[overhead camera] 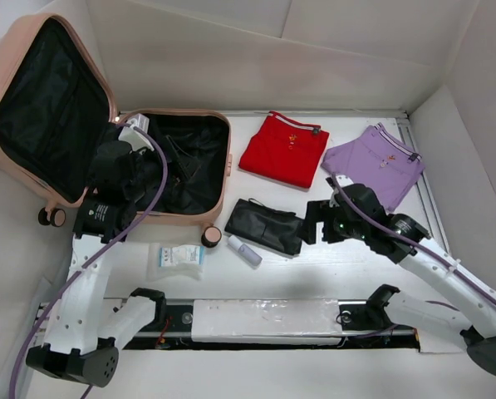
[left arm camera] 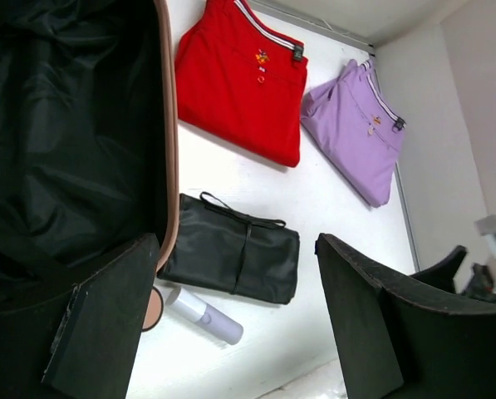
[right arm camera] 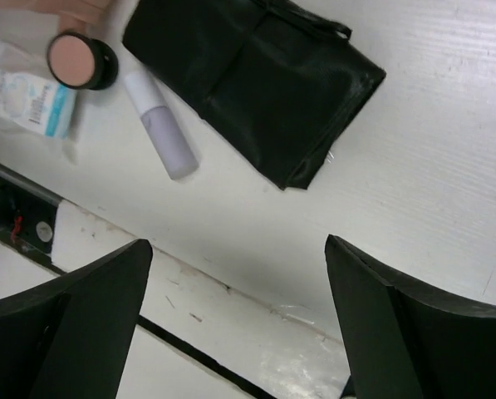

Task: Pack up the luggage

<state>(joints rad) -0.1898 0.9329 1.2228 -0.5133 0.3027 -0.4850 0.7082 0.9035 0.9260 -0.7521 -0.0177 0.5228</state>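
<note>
The luggage (overhead camera: 218, 166), a pale peach-pink hard-shell case, lies open at the far left. Its lid (overhead camera: 52, 108) leans back against the wall and its black lining (left arm camera: 65, 133) shows. My left gripper (overhead camera: 130, 170) hovers over the open half, jaws open and empty (left arm camera: 238, 249). My right gripper (overhead camera: 310, 223) hangs open and empty just right of a black pouch (overhead camera: 264, 226), above bare table (right arm camera: 238, 245). The pouch (right arm camera: 248, 79) lies flat beside the luggage's near corner.
A red folded garment (overhead camera: 283, 150) and a purple one (overhead camera: 374, 162) lie at the back right. A lilac tube (overhead camera: 244, 250) and a clear packet (overhead camera: 177, 258) sit in front of the luggage. White walls enclose the table.
</note>
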